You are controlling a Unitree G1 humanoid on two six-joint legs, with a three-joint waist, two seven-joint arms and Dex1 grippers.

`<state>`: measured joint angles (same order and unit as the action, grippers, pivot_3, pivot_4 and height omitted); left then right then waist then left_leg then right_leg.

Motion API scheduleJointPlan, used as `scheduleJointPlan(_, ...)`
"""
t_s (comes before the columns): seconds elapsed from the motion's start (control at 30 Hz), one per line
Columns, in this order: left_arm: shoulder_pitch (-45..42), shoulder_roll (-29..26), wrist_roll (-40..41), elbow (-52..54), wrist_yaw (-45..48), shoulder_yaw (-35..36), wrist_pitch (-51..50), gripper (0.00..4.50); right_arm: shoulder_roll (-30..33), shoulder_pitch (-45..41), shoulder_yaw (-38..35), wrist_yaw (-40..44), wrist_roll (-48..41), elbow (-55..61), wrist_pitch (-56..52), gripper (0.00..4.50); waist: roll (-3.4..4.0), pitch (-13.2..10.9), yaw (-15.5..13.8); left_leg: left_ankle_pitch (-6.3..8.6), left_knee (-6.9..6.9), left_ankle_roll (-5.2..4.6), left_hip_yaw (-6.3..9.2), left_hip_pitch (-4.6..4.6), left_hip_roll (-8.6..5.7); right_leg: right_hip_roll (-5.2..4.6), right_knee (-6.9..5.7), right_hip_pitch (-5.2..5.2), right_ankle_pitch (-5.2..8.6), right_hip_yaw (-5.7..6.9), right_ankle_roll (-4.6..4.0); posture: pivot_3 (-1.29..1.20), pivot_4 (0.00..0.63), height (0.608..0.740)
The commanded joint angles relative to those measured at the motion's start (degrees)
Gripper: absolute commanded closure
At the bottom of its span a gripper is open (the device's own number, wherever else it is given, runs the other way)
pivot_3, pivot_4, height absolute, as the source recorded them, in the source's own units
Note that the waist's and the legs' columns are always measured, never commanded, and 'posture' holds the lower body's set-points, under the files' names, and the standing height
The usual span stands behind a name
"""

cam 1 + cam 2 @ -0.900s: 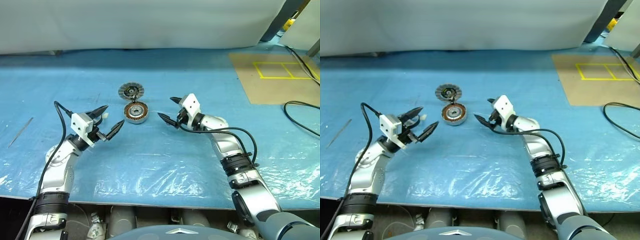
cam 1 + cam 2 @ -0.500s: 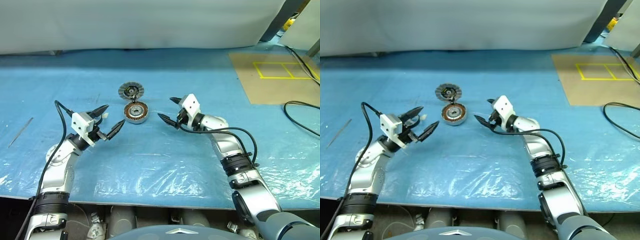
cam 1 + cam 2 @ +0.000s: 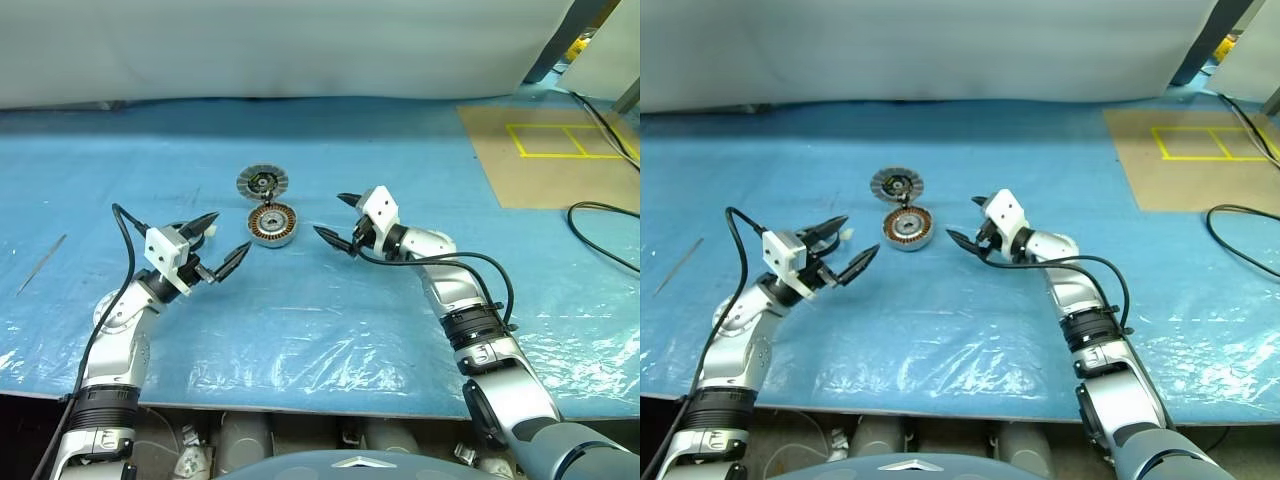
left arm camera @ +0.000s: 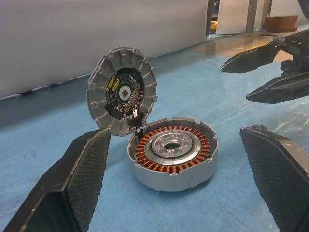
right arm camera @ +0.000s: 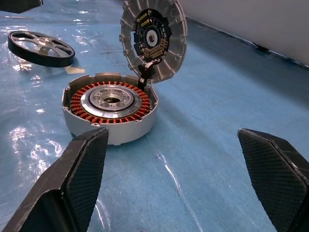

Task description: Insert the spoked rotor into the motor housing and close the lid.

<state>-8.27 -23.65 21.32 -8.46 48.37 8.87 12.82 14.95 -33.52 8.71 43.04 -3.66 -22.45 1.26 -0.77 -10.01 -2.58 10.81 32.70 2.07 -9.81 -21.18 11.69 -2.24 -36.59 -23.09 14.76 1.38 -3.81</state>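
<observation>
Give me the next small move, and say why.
Probably lower the left end effector toward the spoked rotor: it lies flat beside the motor housing, nearer that arm, the lid stands open, and that end effector is open and empty.

a: colours? motor housing [image 4: 172, 159] was silver, copper-orange windings ringed a silver centre.
b: lid [image 4: 122, 91] grey, radial fins, dark inner face with a yellow bit.
a: spoked rotor [image 5: 41, 47] black rim, silver spokes.
b: table cover [image 3: 330, 310] was blue under glossy clear plastic. gripper fingers [image 4: 72, 188] black, cross-hatched.
</observation>
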Motion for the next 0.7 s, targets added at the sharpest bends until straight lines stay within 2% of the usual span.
scheduleJointPlan(0.03,0.5,-0.3,0.0,0.8,0.3,0.3,1.4,0.00,-0.4,-1.4,0.2,0.3,-0.3,1.3,0.6,0.03,0.00,0.0,0.0,0.00,0.00,0.00,0.00,0.00,0.00,0.00,0.00,0.00,0.00,0.00,0.00,0.00,0.150,0.740)
scheduleJointPlan(0.33,1.0,-0.1,-0.2,2.7,-0.7,-0.3,0.6,0.00,-0.8,-3.5,2.7,1.9,1.5,-0.8,-1.5,0.03,0.00,0.0,0.1,0.00,0.01,0.00,0.00,0.00,0.00,0.00,-0.01,0.00,0.00,0.00,-0.01,0.00,0.150,0.740)
scheduleJointPlan(0.5,3.5,0.4,-0.7,5.2,-2.6,-0.6,-0.1,0.00,-3.7,-10.2,5.6,5.8,2.5,-7.3,0.7,0.03,0.00,0.0,0.3,0.00,0.02,0.00,0.00,0.01,0.04,0.01,-0.05,-0.03,0.09,0.00,-0.15,0.00,0.150,0.740)
scheduleJointPlan(0.7,9.0,1.9,-1.3,9.4,-5.5,-1.0,-0.6,0.00,-8.4,-22.0,9.2,9.3,6.4,-22.0,2.8,0.03,0.02,0.0,0.2,0.01,0.02,-0.01,-0.02,-0.03,0.06,-0.01,-0.07,-0.07,0.16,0.02,-0.28,0.00,0.150,0.740)
